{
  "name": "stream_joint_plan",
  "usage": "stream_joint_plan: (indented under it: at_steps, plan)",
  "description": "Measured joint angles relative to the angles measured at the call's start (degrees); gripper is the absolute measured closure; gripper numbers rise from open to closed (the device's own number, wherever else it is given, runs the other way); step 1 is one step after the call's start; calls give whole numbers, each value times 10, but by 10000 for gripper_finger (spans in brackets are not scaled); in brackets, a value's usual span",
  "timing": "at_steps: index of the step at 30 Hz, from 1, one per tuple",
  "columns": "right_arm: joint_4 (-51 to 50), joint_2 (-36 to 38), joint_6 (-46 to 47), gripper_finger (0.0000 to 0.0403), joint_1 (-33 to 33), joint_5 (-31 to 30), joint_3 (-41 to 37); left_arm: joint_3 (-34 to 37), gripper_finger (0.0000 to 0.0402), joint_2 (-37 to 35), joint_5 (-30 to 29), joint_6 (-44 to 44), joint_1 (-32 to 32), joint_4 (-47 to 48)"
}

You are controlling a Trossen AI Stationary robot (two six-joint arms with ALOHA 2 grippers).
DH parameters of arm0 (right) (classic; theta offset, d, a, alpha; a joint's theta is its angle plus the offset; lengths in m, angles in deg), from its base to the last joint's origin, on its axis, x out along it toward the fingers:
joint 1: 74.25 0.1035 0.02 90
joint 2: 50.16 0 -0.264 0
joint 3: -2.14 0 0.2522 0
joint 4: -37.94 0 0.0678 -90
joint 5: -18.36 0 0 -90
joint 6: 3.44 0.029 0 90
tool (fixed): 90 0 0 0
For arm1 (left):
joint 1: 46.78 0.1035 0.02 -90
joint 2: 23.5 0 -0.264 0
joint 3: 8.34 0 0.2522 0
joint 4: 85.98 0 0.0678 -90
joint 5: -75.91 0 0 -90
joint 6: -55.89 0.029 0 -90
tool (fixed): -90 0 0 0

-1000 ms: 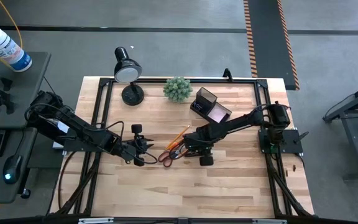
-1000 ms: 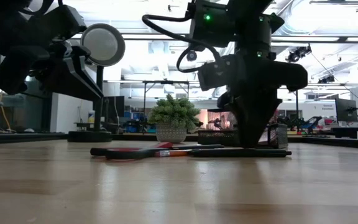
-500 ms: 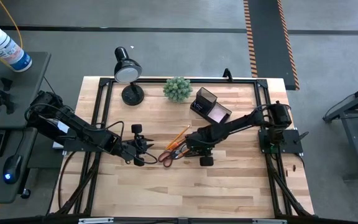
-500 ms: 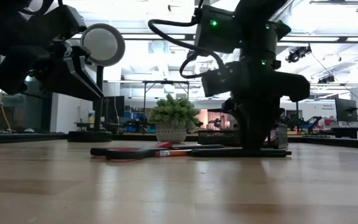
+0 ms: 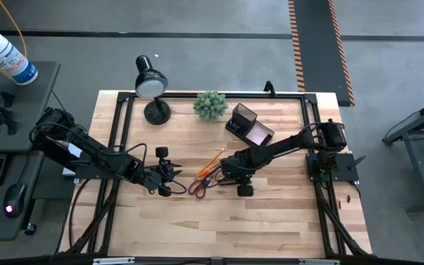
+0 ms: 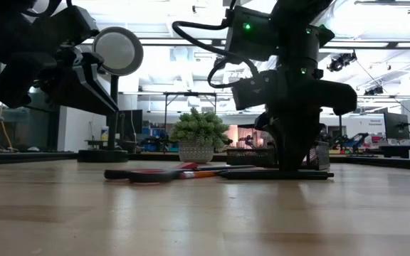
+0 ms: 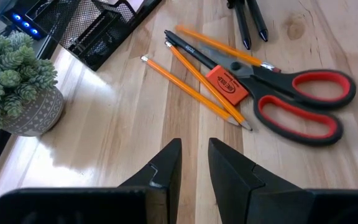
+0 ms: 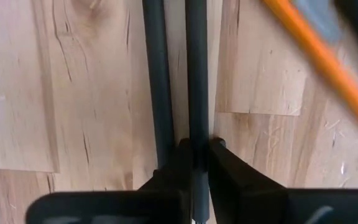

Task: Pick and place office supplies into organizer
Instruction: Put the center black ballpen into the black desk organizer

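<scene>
Two dark pens [image 8: 157,81] lie side by side on the wooden table. My right gripper [image 8: 196,155] points down over them, shut on the one nearer the orange pencil [image 8: 328,62]. The high view shows this gripper [image 5: 230,174] at mid-table. Beside it lie red-and-black-handled scissors [image 7: 303,99], an orange eraser [image 7: 227,84], thin pencils [image 7: 191,87] and another dark pen [image 7: 185,48]. The dark organizer [image 5: 247,125], with a pink pad in its tray, stands at the far side. My left gripper [image 7: 194,162] hovers open, left of the scissors, holding nothing. My right gripper pinches one dark pen by its shaft [image 8: 196,124] between its two fingers. The fingers come from above, pointing down, and stand across the pen. The pen lies flat on the table, close against the second pen.
A green plant ball in a pot [image 5: 210,105] and a black desk lamp [image 5: 152,88] stand along the far edge. A black frame rail [image 5: 116,147] borders the table. Bare wood lies toward the near edge [image 5: 219,228].
My right gripper has sunk a little toward the pens on the table. My left arm has kept still.
</scene>
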Motion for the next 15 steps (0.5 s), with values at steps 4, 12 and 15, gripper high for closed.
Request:
stream_joint_plan:
  at_steps: [4,12,15]
  plan:
    - [0,0,-1,378,0,2,0,0,334,0,0,0,0,0]
    - [-22,-2,-9,377,0,4,23,0,334,0,0,0,0,0]
    - [-38,-4,-17,384,0,4,37,0,334,0,0,0,0,0]
